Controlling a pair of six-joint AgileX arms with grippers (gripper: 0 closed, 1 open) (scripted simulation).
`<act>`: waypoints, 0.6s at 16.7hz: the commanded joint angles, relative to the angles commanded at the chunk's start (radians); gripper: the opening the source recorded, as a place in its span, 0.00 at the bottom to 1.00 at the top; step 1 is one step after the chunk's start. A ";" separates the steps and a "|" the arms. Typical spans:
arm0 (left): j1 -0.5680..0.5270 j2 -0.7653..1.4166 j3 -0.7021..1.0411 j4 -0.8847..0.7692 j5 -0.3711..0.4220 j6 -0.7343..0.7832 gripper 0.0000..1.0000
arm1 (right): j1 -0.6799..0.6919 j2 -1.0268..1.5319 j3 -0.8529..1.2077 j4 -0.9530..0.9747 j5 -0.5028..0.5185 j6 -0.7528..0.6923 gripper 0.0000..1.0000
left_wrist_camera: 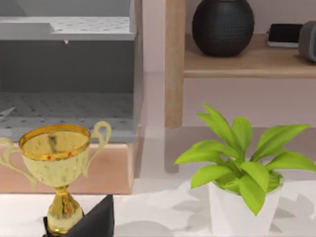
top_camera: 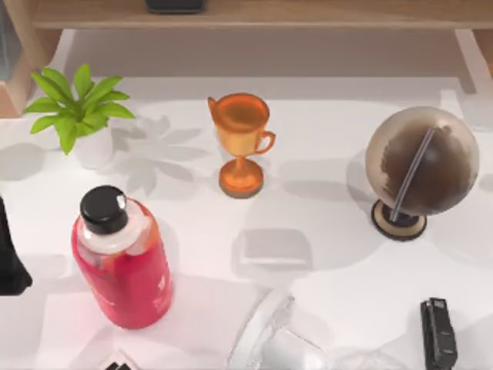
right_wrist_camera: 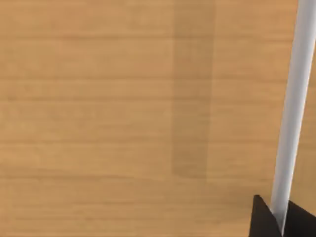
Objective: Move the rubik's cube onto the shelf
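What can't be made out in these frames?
- Shelf: top view's upper edge cuts it off, along with a dark object on it.
- Left gripper: cut by the top view's left edge.
- Stapler: cut by the top view's bottom edge.

My left arm (top_camera: 11, 258) sits at the left edge of the top view as a dark shape, low over the counter (just a bit of it peeks in). A black tip of the left hand (left_wrist_camera: 94, 222) pokes up in the left wrist view. Two dark finger tips of the right hand (right_wrist_camera: 281, 219) poke up in the right wrist view.
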 joint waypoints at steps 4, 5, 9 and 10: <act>0.000 0.000 0.000 0.000 0.000 0.000 1.00 | -0.028 -0.034 -0.074 0.046 -0.029 0.001 0.00; 0.000 0.000 0.000 0.000 0.000 0.000 1.00 | -0.041 -0.049 -0.117 0.067 -0.042 0.002 0.00; 0.000 0.000 0.000 0.000 0.000 0.000 1.00 | -0.086 -0.099 -0.241 0.142 -0.087 0.001 0.00; 0.000 0.000 0.000 0.000 0.000 0.000 1.00 | -0.089 -0.101 -0.245 0.146 -0.090 0.001 0.00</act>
